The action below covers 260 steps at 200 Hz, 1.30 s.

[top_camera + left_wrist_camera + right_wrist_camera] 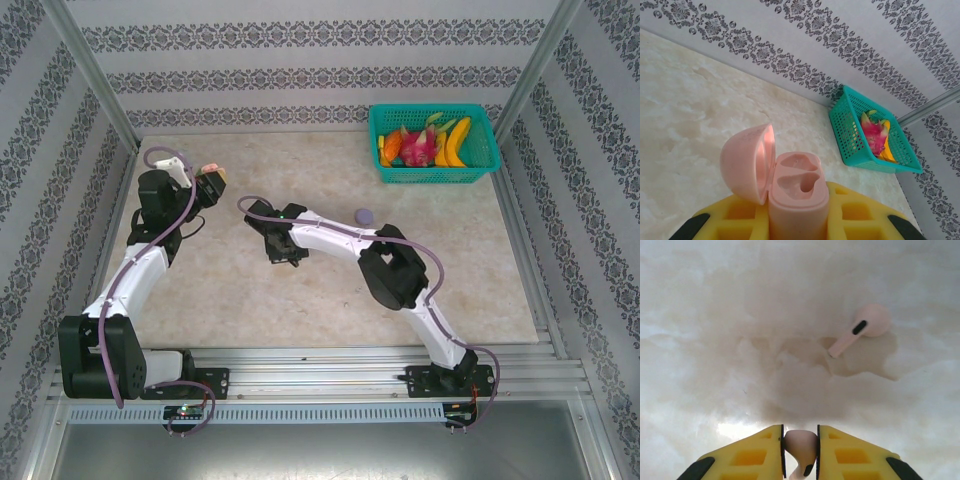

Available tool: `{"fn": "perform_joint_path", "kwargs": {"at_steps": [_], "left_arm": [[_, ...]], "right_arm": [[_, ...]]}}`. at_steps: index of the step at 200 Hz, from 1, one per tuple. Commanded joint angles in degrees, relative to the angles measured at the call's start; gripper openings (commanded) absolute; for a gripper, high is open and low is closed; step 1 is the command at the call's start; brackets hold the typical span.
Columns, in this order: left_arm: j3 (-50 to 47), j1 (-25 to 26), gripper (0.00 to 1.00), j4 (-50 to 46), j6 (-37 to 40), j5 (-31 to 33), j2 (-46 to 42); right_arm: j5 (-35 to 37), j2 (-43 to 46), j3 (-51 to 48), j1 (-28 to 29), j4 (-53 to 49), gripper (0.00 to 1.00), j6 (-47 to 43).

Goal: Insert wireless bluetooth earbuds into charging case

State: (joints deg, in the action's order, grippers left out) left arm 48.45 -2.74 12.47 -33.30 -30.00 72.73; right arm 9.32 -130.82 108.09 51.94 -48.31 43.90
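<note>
R grip pinches 1 bud | 2nd bud flat, stem lower-left | L grip clamps open case

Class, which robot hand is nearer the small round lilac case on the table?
Right. The right hand, gripping a pale pink earbud, is left of the round lilac case; the left hand, holding an open pink charging case, is farther left.

The worktop is cream with cloudy marble veining. The walls are white, banded with dark floral ornament. At two o'clock sits a teal basket with yellow bananas and a magenta dragon fruit. The charging case is salmon pink. The loose earbud and the gripped earbud are pale pink with black marks. The right gripper has yellow fingers.
</note>
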Motion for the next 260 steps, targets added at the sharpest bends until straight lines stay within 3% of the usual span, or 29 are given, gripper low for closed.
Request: {"fn": "perform_joint_path", "kwargs": {"at_steps": [1, 38, 83, 130, 186, 260], "left_arm": [[-1.42, -0.6, 0.0, 1.78, 0.13, -1.39, -2.01], [-5.0, -0.6, 0.0, 3.68, 0.32, -3.48, -5.13], [-8.05, 0.09, 0.0, 5.36, 1.98, -10.62, -8.9], [-7.71, 5.94, 0.0, 7.04, 3.99, -18.45, -5.03], [-5.26, 18.09, 0.0, 7.64, 12.88, -16.58, 0.87], [-4.34, 27.2, 0.0, 14.61, 30.1, -11.68, 5.09]], "right_arm": [[2.24, 5.92, -4.06, -0.59, 3.96, 0.2, -1.52], [3.32, 12.14, -11.85, -2.05, 7.93, 0.2, -2.88], [3.16, 21.1, -21.32, -5.09, 14.21, 0.2, -5.45], [2.84, 29.85, -25.94, -8.77, 16.93, 0.2, -9.67], [1.42, 39.55, -27.23, -13.75, 17.68, 0.21, -15.0], [-4.59, 46.5, -28.91, -17.0, 22.89, 0.21, -19.07]]}}
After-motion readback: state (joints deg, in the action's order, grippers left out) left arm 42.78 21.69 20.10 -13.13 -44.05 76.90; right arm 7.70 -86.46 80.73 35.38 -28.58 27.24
